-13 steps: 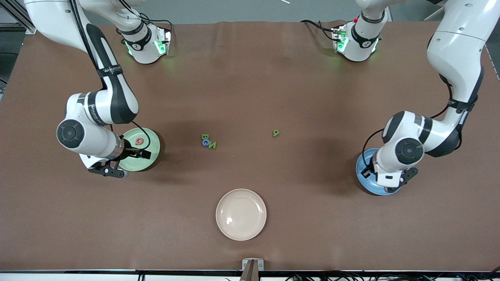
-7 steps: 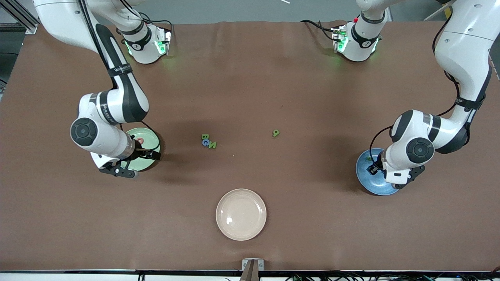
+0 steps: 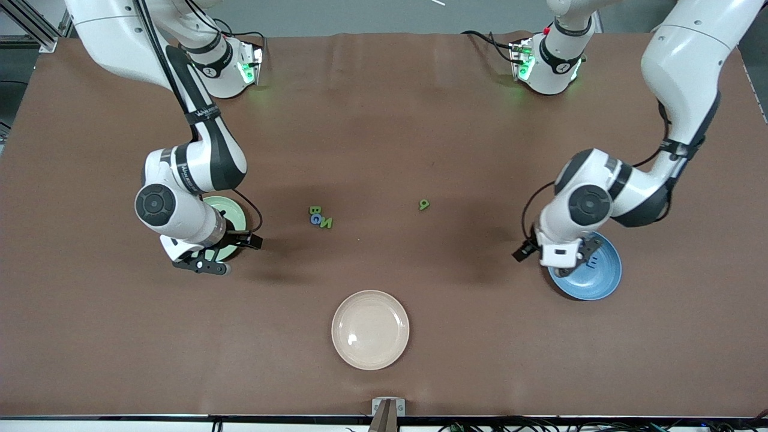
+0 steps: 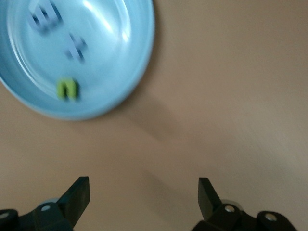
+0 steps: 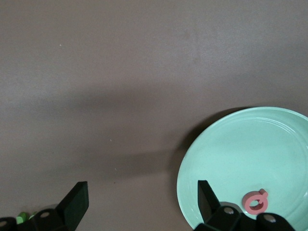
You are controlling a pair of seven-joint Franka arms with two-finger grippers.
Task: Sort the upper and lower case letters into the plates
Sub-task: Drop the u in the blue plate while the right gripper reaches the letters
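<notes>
Blue plate (image 3: 591,277) near the left arm's end of the desk, already holding three small letters: a green n (image 4: 67,89) and two darker blue pieces (image 4: 45,19), too blurred to read. Mint green plate (image 3: 231,211) near the right arm's end, half hidden under the right arm, with one red letter (image 5: 255,201) in it, seemingly a Q.

Left gripper (image 4: 143,198) over bare desk just beside the blue plate's rim, fingers spread wide, nothing between them. Right gripper (image 5: 139,202) over the desk at the mint plate's rim, likewise wide and empty.

Left on the brown desk mat, mid-table: a tight cluster of a green B (image 3: 314,210), a blue G (image 3: 315,219) and a green N (image 3: 326,223), touching or nearly so, plus a lone green piece (image 3: 424,204) well apart toward the left arm's end, reading as a g or a 9. Cream-beige plate (image 3: 370,329) near the desk's front edge, with nothing in it.

By this count, four sorted, four to go: roughly halfway. Likely next: a reach toward the middle.
</notes>
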